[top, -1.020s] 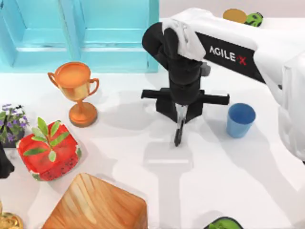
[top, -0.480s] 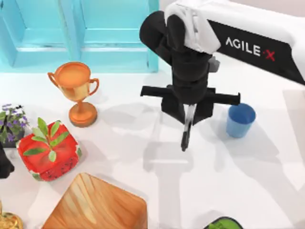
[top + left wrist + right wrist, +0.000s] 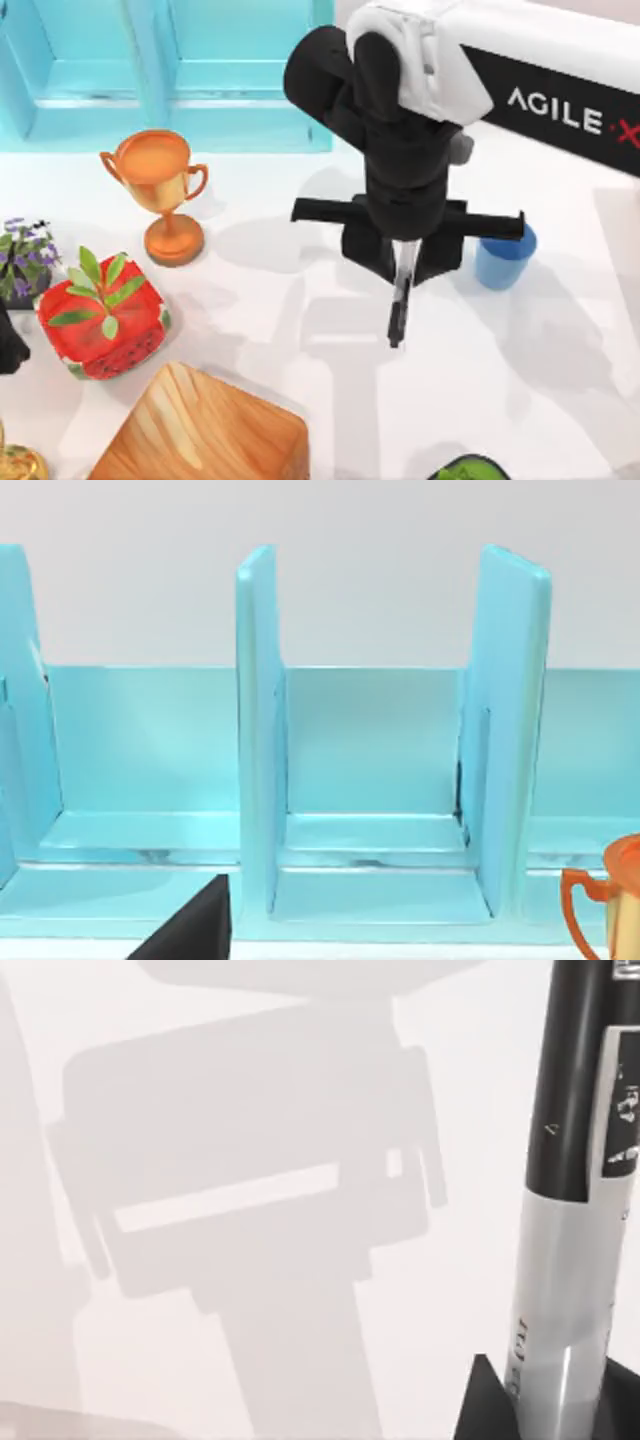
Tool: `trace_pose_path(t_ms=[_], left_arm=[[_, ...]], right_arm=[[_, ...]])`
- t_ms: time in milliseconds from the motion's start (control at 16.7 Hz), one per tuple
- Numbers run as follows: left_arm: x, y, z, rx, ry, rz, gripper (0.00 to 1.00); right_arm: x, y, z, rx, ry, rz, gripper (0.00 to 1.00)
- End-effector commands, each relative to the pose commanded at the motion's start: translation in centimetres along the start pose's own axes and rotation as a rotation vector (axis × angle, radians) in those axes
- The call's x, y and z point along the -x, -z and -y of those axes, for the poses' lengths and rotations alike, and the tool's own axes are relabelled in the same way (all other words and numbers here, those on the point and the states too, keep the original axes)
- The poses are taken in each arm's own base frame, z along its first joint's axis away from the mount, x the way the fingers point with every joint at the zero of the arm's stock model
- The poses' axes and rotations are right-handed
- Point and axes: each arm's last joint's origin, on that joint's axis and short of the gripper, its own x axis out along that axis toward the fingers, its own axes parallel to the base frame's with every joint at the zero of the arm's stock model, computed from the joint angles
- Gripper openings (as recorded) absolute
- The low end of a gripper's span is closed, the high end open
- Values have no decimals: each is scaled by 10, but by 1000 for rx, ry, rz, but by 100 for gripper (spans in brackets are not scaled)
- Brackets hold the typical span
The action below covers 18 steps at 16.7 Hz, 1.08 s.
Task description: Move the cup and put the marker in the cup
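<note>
1. Right end effector (image 3: 402, 262) is clamping the marker (image 3: 400, 305), holding it above the bench (image 3: 300, 400), just left of the cup (image 3: 500, 262).
2. Cup is standing upright on the bench.
3. Left end effector: state can't be told.

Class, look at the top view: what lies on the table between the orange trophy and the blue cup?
In the top view, between the trophy and the cup hangs the right claw, holding the marker above bare white table.
</note>
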Motion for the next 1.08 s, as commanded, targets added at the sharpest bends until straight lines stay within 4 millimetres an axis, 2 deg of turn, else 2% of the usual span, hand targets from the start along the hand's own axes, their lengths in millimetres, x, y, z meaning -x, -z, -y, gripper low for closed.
trace_pose_path(t_ms=[240,480,660,780,1080], left_arm=[[0,0,0,0,0,0,100],[0,0,0,0,0,0,100],[0,0,0,0,0,0,100],[0,0,0,0,0,0,100],[0,0,0,0,0,0,100]], right_arm=[[-6,-2,0,17,6,23,0],[-30,2,-2,123,28,166,0],[-42,6,-3,208,10,374,0],[-41,9,-2,242,-20,553,0],[-14,23,6,186,-121,1041,0]])
